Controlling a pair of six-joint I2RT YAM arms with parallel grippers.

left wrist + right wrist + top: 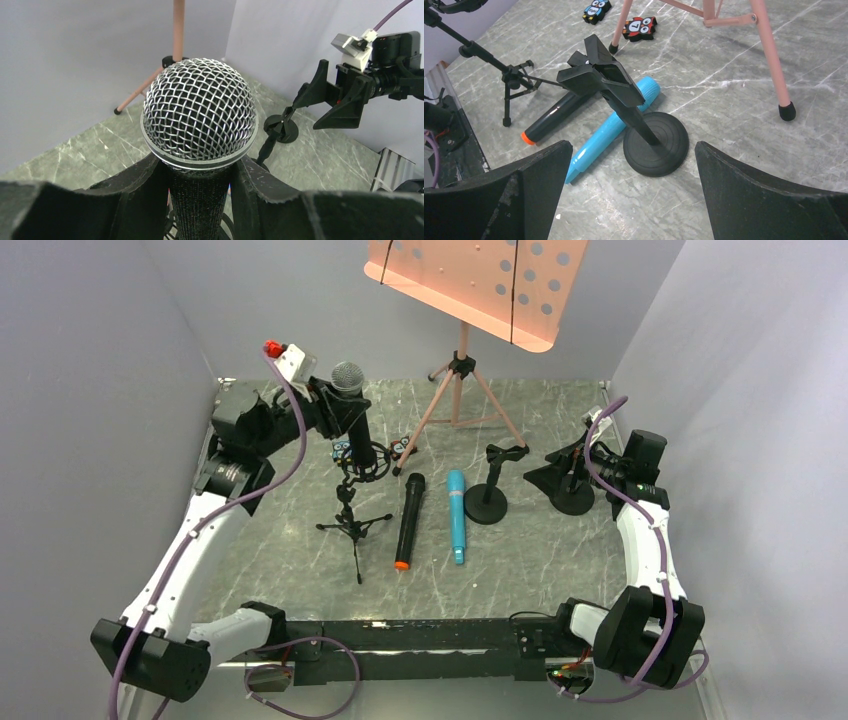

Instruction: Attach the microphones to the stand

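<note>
My left gripper is shut on the black microphone with the silver mesh head and holds it upright. Its lower end is at the clip of the small black tripod stand. In the left wrist view the mesh head rises between my fingers. The black microphone with the orange end cap and the turquoise microphone lie side by side on the table. My right gripper is open and empty. In the right wrist view it faces a round-base clip stand.
A second round-base stand sits under my right gripper. A pink music stand stands at the back middle. Two small owl figurines lie near its legs. Grey walls close in the marble table on three sides.
</note>
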